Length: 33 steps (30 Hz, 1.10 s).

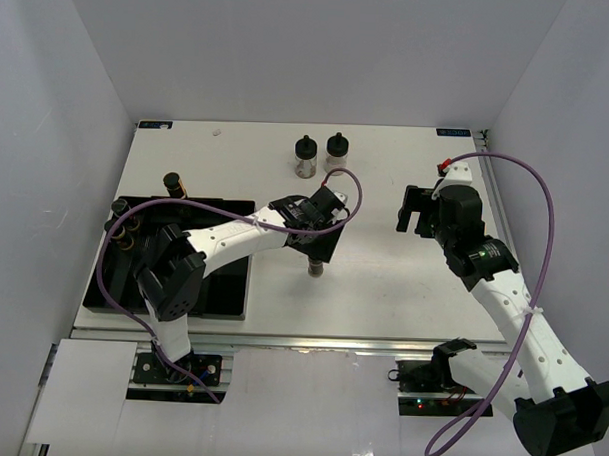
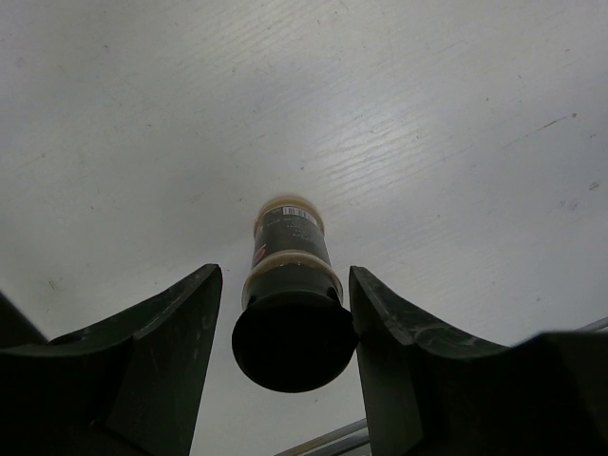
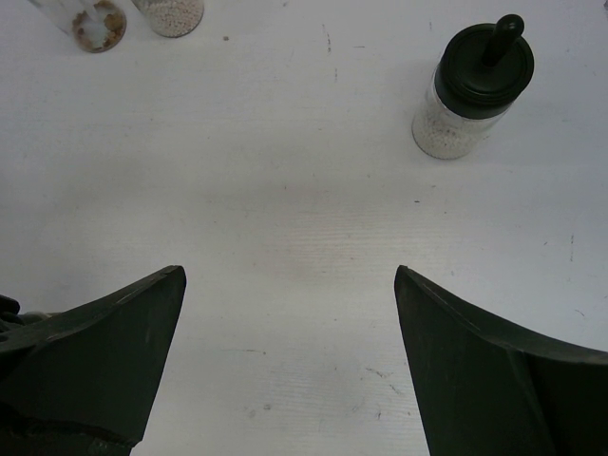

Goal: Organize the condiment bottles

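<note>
**Left claw (image 2: pixel 285 277) straddling slim bottle (image 2: pixel 288 249)**

Its jaws sit close either side of the upright bottle's cap, mid desk (image 1: pixel 383 281); can't tell if it's gripping. Right claw (image 3: pixel 288 273) wide open, empty. Two squat bottles (image 1: pixel 306 160) stand at the far edge.

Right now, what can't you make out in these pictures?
- Top view: the left gripper covers the cap of the slim bottle.
- Left wrist view: whether its fingers press that cap is unclear; the label print is too small.
- Right wrist view: the top edge cuts off two bottles.
- Top view: the left arm hides part of the black tray.
</note>
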### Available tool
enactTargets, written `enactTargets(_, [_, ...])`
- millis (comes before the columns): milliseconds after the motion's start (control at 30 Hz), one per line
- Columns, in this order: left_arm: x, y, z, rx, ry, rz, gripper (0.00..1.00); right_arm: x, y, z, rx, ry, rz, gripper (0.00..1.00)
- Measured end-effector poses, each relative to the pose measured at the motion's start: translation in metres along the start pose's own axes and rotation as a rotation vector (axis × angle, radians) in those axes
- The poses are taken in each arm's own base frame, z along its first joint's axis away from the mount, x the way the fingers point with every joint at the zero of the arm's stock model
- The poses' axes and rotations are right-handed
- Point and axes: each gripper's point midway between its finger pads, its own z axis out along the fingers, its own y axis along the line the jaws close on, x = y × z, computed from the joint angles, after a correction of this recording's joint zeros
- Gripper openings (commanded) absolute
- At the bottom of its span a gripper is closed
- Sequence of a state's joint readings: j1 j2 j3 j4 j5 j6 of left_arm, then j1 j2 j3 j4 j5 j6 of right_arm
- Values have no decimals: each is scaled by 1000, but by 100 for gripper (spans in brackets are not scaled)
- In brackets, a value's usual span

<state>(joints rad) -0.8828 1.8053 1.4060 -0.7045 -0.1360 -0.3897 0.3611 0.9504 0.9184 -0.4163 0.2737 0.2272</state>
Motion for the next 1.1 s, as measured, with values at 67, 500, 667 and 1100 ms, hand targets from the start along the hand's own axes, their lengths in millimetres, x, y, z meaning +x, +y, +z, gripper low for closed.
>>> enactTargets(67, [1, 2, -1, -12, 4, -8, 60, 0, 0, 0, 0, 0, 0, 97])
enactTargets(500, [12, 9, -7, -64, 58, -40, 0, 0, 0, 0, 0, 0, 0, 97])
enactTargets(667, [1, 26, -23, -158, 51, -79, 0, 0, 1, -1, -4, -1, 1, 97])
enactTargets(1100, [-27, 223, -125, -483, -168, -582, 0, -5, 5, -8, -36, -25, 7, 98])
